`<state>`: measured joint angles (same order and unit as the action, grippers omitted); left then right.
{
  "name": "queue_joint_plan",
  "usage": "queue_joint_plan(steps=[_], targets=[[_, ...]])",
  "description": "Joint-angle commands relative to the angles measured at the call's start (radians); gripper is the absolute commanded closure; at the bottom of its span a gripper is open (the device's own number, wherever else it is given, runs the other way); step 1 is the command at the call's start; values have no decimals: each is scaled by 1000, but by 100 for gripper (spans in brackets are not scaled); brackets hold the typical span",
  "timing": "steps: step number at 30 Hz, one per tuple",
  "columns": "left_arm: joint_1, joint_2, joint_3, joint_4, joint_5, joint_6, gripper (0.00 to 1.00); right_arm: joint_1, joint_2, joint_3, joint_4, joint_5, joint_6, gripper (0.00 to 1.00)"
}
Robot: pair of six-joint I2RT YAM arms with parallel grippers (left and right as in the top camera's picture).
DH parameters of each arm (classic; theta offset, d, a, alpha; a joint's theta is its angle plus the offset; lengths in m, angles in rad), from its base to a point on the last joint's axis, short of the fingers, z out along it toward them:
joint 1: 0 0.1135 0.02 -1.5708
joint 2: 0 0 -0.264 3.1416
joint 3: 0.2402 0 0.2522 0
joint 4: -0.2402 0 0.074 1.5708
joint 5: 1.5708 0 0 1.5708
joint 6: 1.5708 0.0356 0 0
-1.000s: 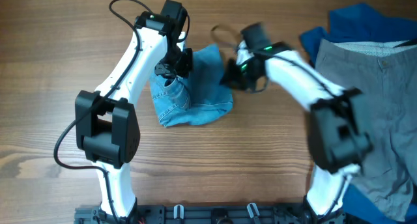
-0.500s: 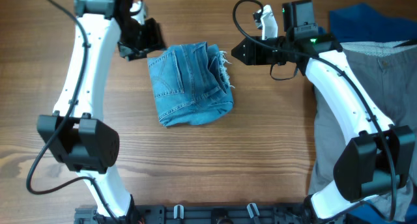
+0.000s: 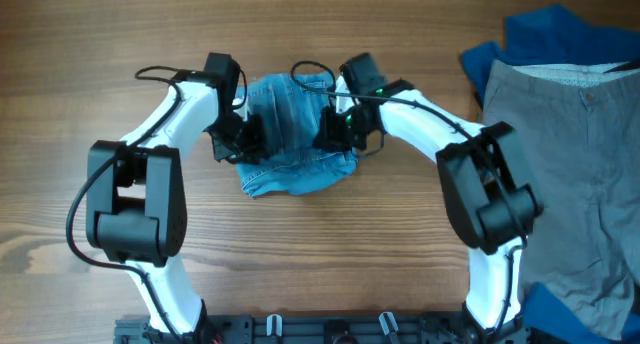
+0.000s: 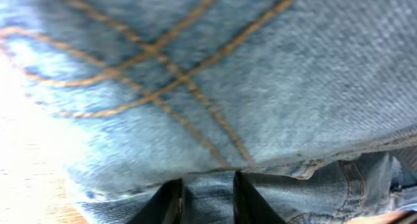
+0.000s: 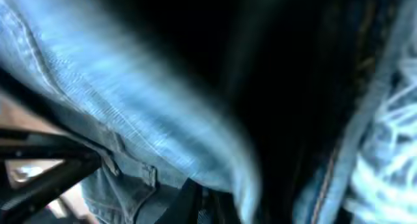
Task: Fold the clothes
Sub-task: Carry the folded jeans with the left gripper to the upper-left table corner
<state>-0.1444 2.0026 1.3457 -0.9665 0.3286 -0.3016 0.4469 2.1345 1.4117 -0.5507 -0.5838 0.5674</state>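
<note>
The light-blue denim jeans (image 3: 295, 144) lie folded into a small bundle at the table's middle. My left gripper (image 3: 245, 139) is at the bundle's left edge. In the left wrist view its fingers (image 4: 208, 201) are slightly open over the denim, below a stitched pocket (image 4: 195, 87). My right gripper (image 3: 335, 129) is at the bundle's right edge. Its view is blurred, and its fingers (image 5: 205, 208) pinch a thin strip of denim (image 5: 130, 120). The grey-beige trousers (image 3: 570, 164) lie spread at the right, over a deep blue garment (image 3: 540, 34).
The brown wooden table (image 3: 18, 247) shows bare wood at the left and in front of the jeans. Black cables loop off both arms behind the bundle. The arm bases stand at the front edge.
Half a second ago both grippers were off the jeans, behind the bundle at either side. Now both have come down and in onto the bundle's left and right edges, and only the right has closed on denim.
</note>
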Motion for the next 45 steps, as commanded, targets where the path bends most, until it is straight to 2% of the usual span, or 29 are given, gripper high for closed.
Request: queue_joint_plan(steps=[1, 3, 5, 7, 9, 12, 13, 14, 15, 17, 20, 22, 23, 24, 25, 26, 27, 28, 29, 33, 35, 36, 38, 39, 42, 44, 45], targets=[[97, -4, 59, -64, -74, 18, 73, -47, 29, -15, -137, 91, 145, 91], [139, -20, 157, -144, -68, 60, 68, -61, -2, -15, -187, 90, 100, 89], [163, -46, 259, -232, -13, 98, 54, -62, -71, -15, -222, 87, -23, 83], [157, -71, 267, -260, 74, 124, 44, -63, -149, -15, -211, 92, -138, 76], [129, -71, 264, -298, 150, 184, 44, -63, -225, -15, -203, 132, -203, 74], [41, -71, 220, -320, 64, 177, 49, -65, -360, -15, -183, 238, -227, 72], [26, -71, 200, -308, -18, 129, 40, -65, -376, -15, -183, 249, -227, 71], [17, -71, 165, -274, -95, 76, 33, -65, -389, -15, -184, 251, -227, 68], [18, -71, 105, -190, -95, 72, 16, -65, -390, -15, -188, 251, -228, 66], [20, -71, 0, -47, -65, 69, 0, -65, -390, -15, -198, 251, -229, 65], [20, -71, -118, 141, -10, 70, 0, -65, -390, -15, -198, 251, -228, 63], [20, -63, -177, 255, 92, 117, 0, -65, -390, -15, -198, 251, -227, 62], [20, -49, -196, 302, 139, 118, 3, -65, -390, -15, -198, 251, -227, 62], [20, -35, -206, 330, 190, 121, 11, -65, -390, -15, -198, 251, -227, 62], [18, -16, -213, 370, 298, 164, 24, -65, -390, -15, -198, 251, -227, 61], [17, -6, -214, 389, 356, 175, 44, -65, -390, -15, -198, 251, -227, 62], [17, -3, -213, 407, 389, 175, 70, -65, -390, -15, -199, 251, -227, 61], [19, -3, -213, 415, 389, 175, 88, -65, -390, -15, -199, 251, -225, 62], [33, -3, -211, 424, 394, 174, 96, -65, -390, -15, -199, 251, -224, 62], [205, -21, -112, 429, 423, 159, 96, -65, -390, -15, -199, 251, -224, 61], [394, -24, -36, 470, 420, 154, 96, -65, -390, -15, -202, 251, -224, 61], [490, -24, -35, 531, 396, 108, 96, -65, -390, -15, -201, 251, -224, 61], [598, -17, -35, 599, 352, 79, 96, -65, -390, -15, -198, 251, -223, 61], [646, -12, -35, 619, 319, 68, 96, -65, -390, -15, -192, 252, -203, 61], [739, -2, -41, 607, 56, -26, 96, -65, -390, -15, -161, 251, -172, 61], [771, 11, -57, 596, -35, -164, 96, -65, -390, -15, -161, 251, -172, 61], [777, 18, -65, 596, -27, -196, 96, -65, -390, -15, -161, 251, -172, 61]])
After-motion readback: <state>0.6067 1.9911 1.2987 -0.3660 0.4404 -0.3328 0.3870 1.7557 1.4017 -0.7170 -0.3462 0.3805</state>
